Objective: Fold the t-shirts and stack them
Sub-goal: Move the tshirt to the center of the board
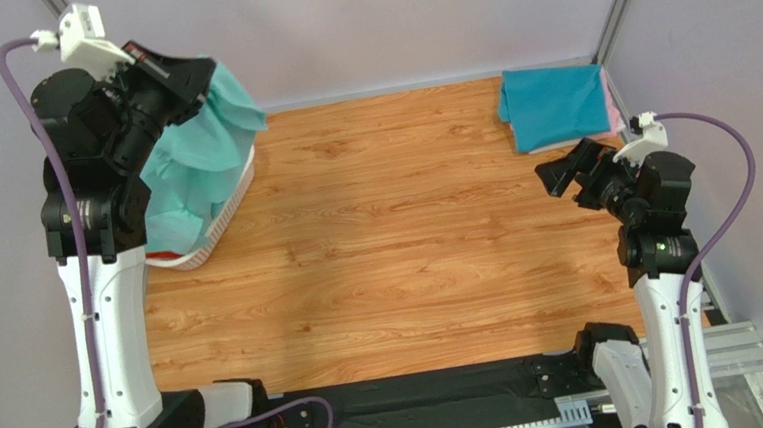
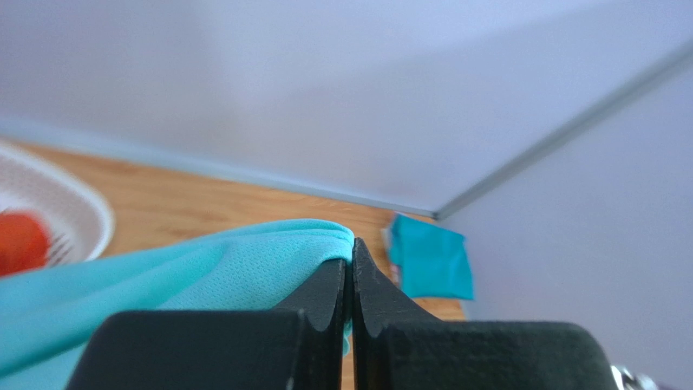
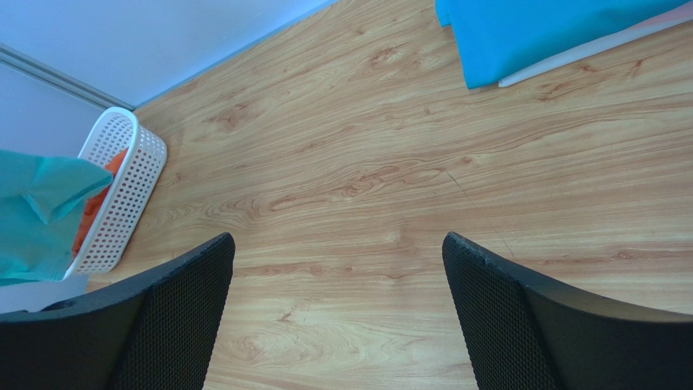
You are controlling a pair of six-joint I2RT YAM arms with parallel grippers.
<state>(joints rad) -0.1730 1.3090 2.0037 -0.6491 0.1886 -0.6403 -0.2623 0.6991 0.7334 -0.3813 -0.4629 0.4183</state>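
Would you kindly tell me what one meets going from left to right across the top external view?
First the mint-green t-shirt, held by the left end effector → bare wooden table → folded teal t-shirt → edge of a pink t-shirt under it.

Mint tee; teal tee over a pink one; orange tee in a white perforated basket; light wood-grain tabletop.
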